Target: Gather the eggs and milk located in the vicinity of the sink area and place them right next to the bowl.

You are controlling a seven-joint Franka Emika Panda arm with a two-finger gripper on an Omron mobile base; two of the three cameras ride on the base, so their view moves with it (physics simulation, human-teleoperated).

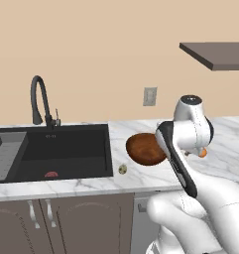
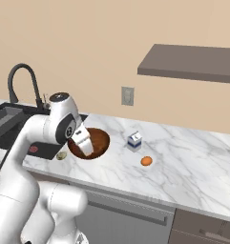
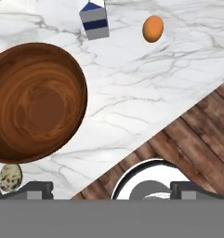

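The speckled egg [image 3: 10,177] lies on the marble counter [image 3: 146,88] just beside the wooden bowl [image 3: 32,100], between it and the black sink [image 1: 66,146]; in the left base view we see the same egg near the basin's front corner, close to the counter's front edge. The orange egg [image 2: 146,161] and the milk carton [image 2: 134,140] stand on the bowl's far side, a little apart from it and from each other, the carton upright. Our gripper [image 2: 84,143] hangs over the counter's front edge beside the bowl with its jaws spread wide and nothing between them, its fingertips [image 3: 36,188] dark at the bottom of the hand view. We judge the step in hand to be a fresh reach for one of the things that is not yet snug against the bowl, most likely the orange egg or the carton. To do it well, we keep the jaws apart until they straddle the thing, come down from straight above, and clear the bowl's rim on the way so that we do not knock it. An egg is round and will roll from a glancing touch, so we centre on its middle and close gently. A flat red thing [image 1: 51,174] lies in the sink and is not ours to take.
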